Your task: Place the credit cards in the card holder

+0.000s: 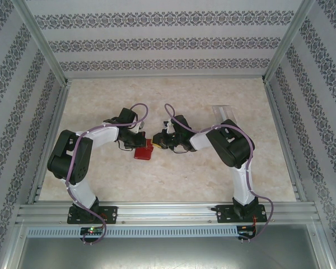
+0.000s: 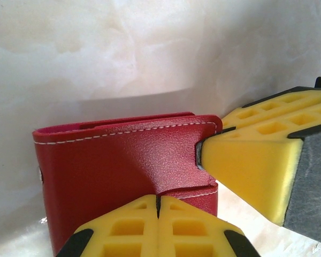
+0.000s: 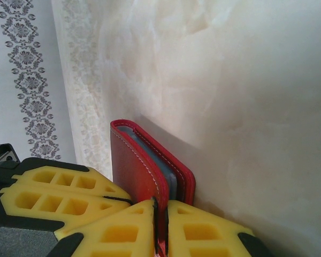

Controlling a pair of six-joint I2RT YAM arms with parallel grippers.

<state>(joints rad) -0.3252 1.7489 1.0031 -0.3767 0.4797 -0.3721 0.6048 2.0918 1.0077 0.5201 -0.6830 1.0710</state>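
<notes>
The bench (image 1: 173, 185) carries the red card holder (image 1: 144, 152), folded nearly shut between the two arms. The left pincer (image 2: 157, 206) is pressed together on the card holder's lower edge. The right pincer (image 3: 160, 209) pinches one flap at its corner. A clear plastic tray (image 1: 221, 112) lies well beyond the card holder, far right. The step is probably spreading the flaps: anchor with the left and swing the right flap away slowly, so the leather does not slip.

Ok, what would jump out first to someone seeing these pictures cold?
The red card holder in the middle, pinched from both sides: the left gripper is shut on its edge and the right gripper on a corner flap. A pale translucent plastic tray lies apart, toward the far right of the table.
</notes>
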